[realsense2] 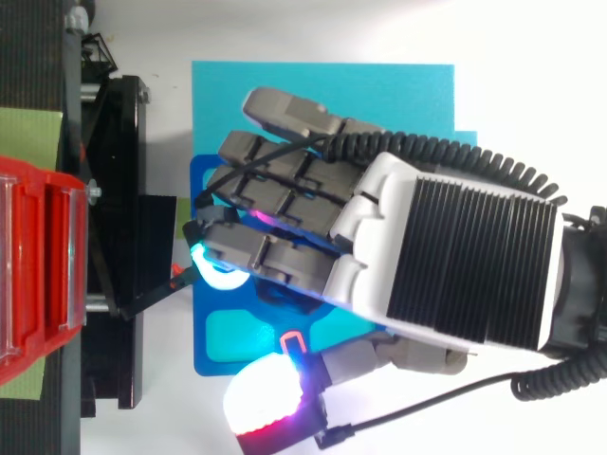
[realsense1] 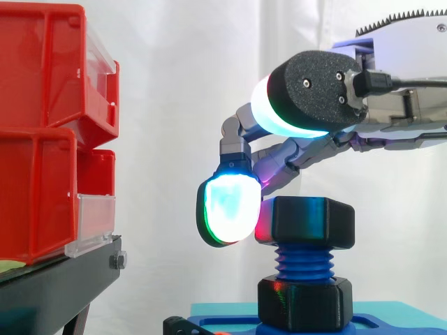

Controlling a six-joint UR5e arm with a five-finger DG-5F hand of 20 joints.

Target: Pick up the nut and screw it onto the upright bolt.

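A black hex nut sits at the top of the upright blue threaded bolt. The bolt rises from a second black hex piece on a blue base plate. My hand comes in from the right and hangs over the nut, its fingers curled down round the nut's left side. One fingertip glows cyan and white just left of the nut, and a red glow falls on the nut's left face. The thumb pad is lifted above and clear of the nut. From above, the hand covers the nut and bolt.
Stacked red bins stand on a black stand to the left, a short gap from the fingertips. The blue base plate lies on a cyan mat, close against the stand.
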